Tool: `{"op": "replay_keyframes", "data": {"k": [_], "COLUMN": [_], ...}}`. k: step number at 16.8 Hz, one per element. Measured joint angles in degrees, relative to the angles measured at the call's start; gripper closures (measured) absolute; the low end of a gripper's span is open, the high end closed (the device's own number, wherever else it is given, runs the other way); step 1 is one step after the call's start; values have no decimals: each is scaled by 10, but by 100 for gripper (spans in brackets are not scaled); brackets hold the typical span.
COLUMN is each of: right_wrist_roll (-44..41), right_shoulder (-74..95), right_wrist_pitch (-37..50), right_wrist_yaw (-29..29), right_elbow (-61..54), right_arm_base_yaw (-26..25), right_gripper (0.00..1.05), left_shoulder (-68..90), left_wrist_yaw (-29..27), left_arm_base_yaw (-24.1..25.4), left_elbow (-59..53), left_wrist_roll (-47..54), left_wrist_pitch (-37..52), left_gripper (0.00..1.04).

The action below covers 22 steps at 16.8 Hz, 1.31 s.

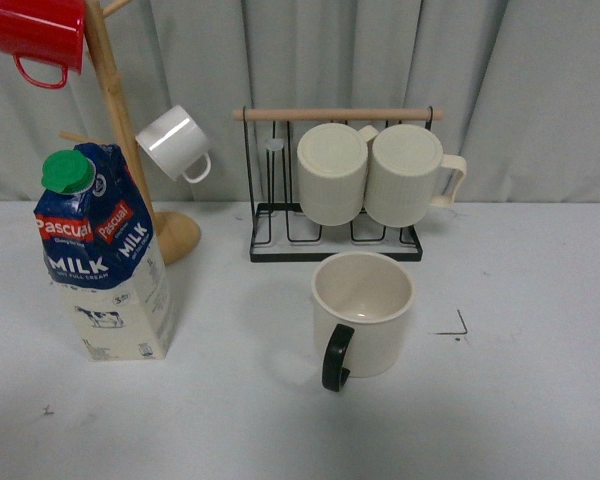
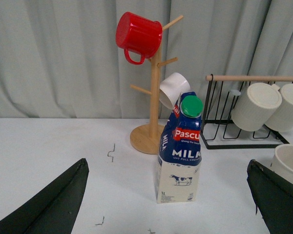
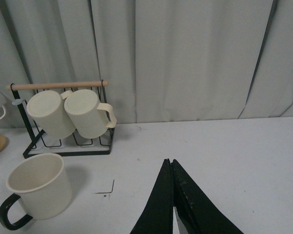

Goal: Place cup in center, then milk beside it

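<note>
Cup [image 1: 362,315]: upright in front of the wire rack [image 1: 335,235], black handle toward the robot, just left of a black corner mark [image 1: 458,325], so it looks already set in the center [image 1: 270,340]
Milk [image 1: 105,255]: upright at the left by the wooden mug tree [image 1: 115,110], well apart from the cup; likely the next thing to move
Left gripper [image 2: 167,165]: fingers spread wide, empty, facing the milk as if lined up to take it
Right gripper [image 3: 171,168]: fingers pressed together, empty, clear of the cup

One milk carton [image 1: 105,255]; one black-handled cup [image 1: 365,315]; two ribbed mugs [image 1: 332,172] [image 1: 405,175] (racked); one red mug [image 1: 40,35]; one white mug [image 1: 175,142]; one mug tree [image 1: 175,238]; one rack [image 1: 330,114].
</note>
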Motion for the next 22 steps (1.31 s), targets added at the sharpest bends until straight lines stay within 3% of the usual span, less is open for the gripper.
{"op": "replay_keyframes", "data": {"k": [8, 10, 15, 19, 22], "right_wrist_roll": [0, 0, -1, -1, 0], "right_shoulder": [-67, -150, -164, -164, -164], "right_wrist_pitch": [-67, -172, -169, -169, -169], "right_wrist_yaw": [0, 0, 0, 0, 0], "right_elbow": [0, 0, 0, 0, 0], "right_arm_base_yaw": [0, 0, 0, 0, 0], "right_gripper": [103, 103, 103, 92, 53], "left_shoulder": [0, 0, 0, 0, 0], "left_wrist_yaw": [0, 0, 0, 0, 0], "left_arm_base_yaw": [0, 0, 0, 0, 0], "left_elbow": [0, 0, 0, 0, 0], "left_wrist_roll": [0, 0, 0, 0, 0], "left_wrist_pitch": [0, 0, 0, 0, 0], "left_gripper": [7, 7, 7, 7, 7]}}
